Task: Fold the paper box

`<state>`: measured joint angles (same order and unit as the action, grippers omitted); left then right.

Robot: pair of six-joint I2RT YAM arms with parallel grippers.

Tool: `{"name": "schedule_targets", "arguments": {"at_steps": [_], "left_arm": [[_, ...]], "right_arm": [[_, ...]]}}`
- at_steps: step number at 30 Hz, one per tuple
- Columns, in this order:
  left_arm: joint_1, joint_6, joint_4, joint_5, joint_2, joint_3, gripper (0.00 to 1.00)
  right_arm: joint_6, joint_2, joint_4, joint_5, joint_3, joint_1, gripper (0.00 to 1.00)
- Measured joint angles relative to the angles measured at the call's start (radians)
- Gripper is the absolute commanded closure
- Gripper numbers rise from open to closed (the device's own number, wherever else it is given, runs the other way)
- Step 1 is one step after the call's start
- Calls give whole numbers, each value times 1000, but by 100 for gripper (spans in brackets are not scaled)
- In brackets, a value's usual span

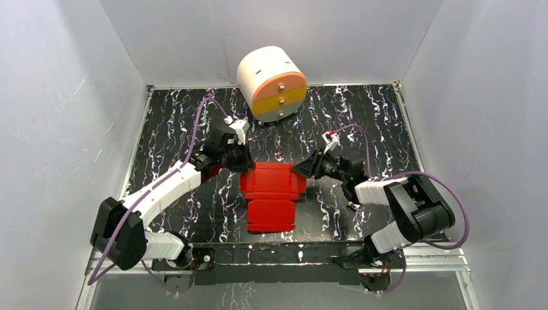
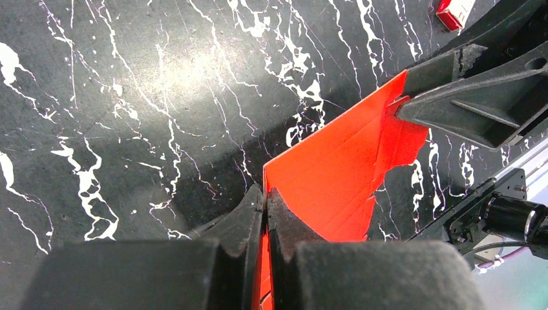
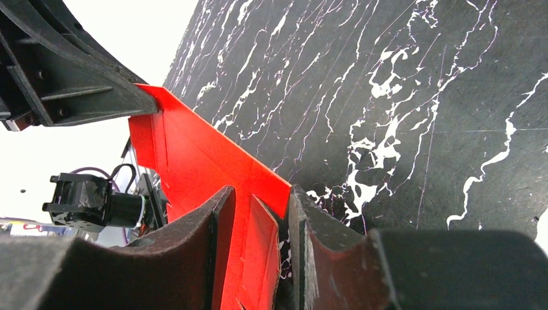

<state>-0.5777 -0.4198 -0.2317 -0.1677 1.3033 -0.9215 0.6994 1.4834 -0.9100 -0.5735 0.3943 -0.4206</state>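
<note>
Side edges of the paper box (image 1: 271, 187) are covered; left gripper (image 2: 266, 194) clamps the 9 o'clock one, right gripper (image 3: 260, 194) straddles 3 o'clock, pinch unclear.

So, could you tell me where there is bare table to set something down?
Bare table lies far right, between the drawer unit and the right wall, and near left, between the left arm and the paper box. The middle is crowded: left gripper clamps the box and right gripper straddles its edge.

Red paper box (image 1: 271, 188) between left gripper (image 1: 244, 164) and right gripper (image 1: 301, 169), touching both.
</note>
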Motion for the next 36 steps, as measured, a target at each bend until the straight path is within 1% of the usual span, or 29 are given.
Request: {"name": "schedule_targets", "arguments": {"at_steps": [6,10,19,23,26,29,32,36], "left_arm": [[0,-5,8,-9,-6,14,100],[0,-8,9,-11,-7,14,100],[0,-11,16,-13,-7,16,100],[0,-11,16,-13,-7,16,100],[0,-11,15,-13,-7,16,100],[0,-11,14,-12,-7,16,100],[0,-11,14,-11,-7,16,99],[0,-11,14,-9,-7,19,99]], "right_arm": [[4,11,-13,-6,0,14,53],[5,24,-16,-7,0,29,58],[5,32,-46,-62,-8,35,60],[5,40,-60,-97,-8,35,68],[6,55,-64,-116,-8,35,71],[8,61,-69,-124,-8,35,77],[8,61,-73,-132,-8,37,78],[4,61,-71,-139,-5,39,76]]}}
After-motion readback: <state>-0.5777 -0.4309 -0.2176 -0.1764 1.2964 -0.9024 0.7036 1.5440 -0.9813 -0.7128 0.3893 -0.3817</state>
